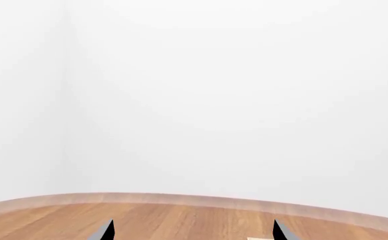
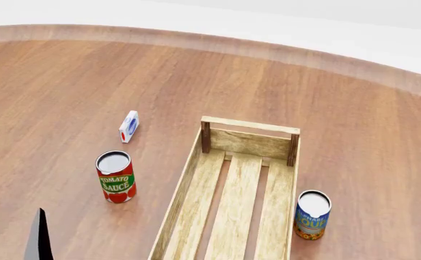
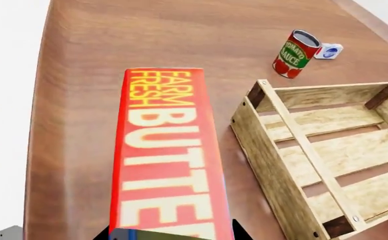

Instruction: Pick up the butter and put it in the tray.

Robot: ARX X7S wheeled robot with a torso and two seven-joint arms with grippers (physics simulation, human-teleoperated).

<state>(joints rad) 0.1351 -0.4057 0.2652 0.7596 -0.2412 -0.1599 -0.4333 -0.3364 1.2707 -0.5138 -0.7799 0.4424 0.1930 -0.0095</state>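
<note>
The butter [image 3: 167,155], a red-orange carton lettered "FARM FRESH BUTTER", fills the middle of the right wrist view. My right gripper [image 3: 170,236] is shut on its near end, with dark fingertips showing on both sides, and holds it above the table beside the tray. The tray [image 3: 268,165] is a light-wood slatted crate and it is empty. In the head view the tray [image 2: 250,125] lies at centre right; the butter and the right gripper are out of that view. My left gripper [image 1: 194,232] is open and empty above bare table; one of its fingertips [image 2: 40,238] shows at the head view's lower left.
A tomato sauce can [image 2: 115,177] stands left of the tray, with a small white-blue carton [image 2: 128,126] behind it. A blue soup can [image 2: 312,215] stands by the tray's right side. The round wooden table's edge [image 2: 283,51] curves across the back.
</note>
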